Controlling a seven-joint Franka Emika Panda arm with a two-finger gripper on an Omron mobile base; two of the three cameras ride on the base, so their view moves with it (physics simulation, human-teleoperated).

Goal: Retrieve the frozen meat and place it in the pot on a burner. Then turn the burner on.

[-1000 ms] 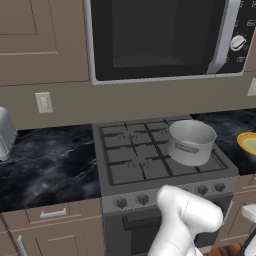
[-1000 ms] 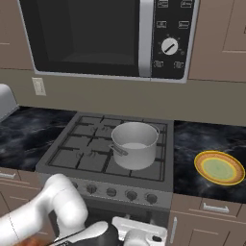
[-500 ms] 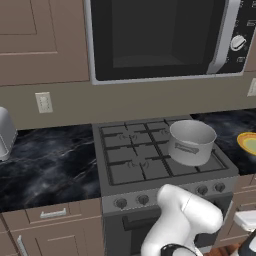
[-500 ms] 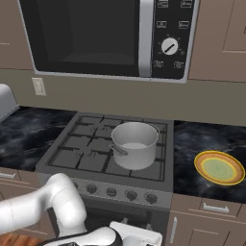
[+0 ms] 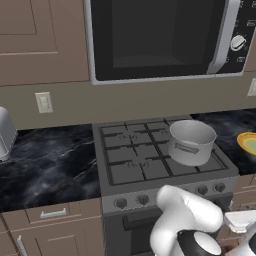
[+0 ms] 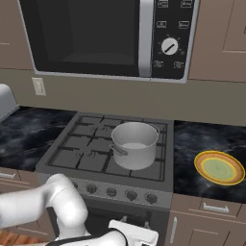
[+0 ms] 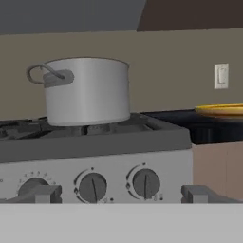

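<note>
Dark marbled worktop [image 5: 50,165] runs either side of a grey steel stove [image 5: 150,165] in the left base view, under a black microwave [image 5: 165,40] and brown wall cabinets. The pot [image 5: 191,142] stands on the grate at about 3 o'clock of the cooktop, over the right-hand burner [image 5: 200,159], and from this side its inside cannot be read. A yellow dish [image 5: 248,142] lies on the worktop just beyond the stove's right edge, and the white arm folds low in front of the oven. From the right base view the pot [image 6: 134,144] sits right of the cooktop's centre and looks empty, a pale bare bottom showing and no meat in it; the yellow dish [image 6: 219,168] rests well apart at 3 o'clock, and a row of knobs [image 6: 120,193] lines the stove front. The hand view looks level at the stove front: the pot [image 7: 88,91] rises at about 11 o'clock, above and beyond the knobs [image 7: 92,186], with the end effector [image 7: 116,193] low at 6 o'clock, its two finger tips [image 7: 40,193] standing wide apart with nothing between them. So the pot lies up and forward of the end effector, across the stove's front edge, not touching it. As a judgement, the task is barely begun: the pot is in place on a burner, but the frozen meat is not to be seen anywhere and has yet to be fetched, dropped in, and the burner lit.
</note>
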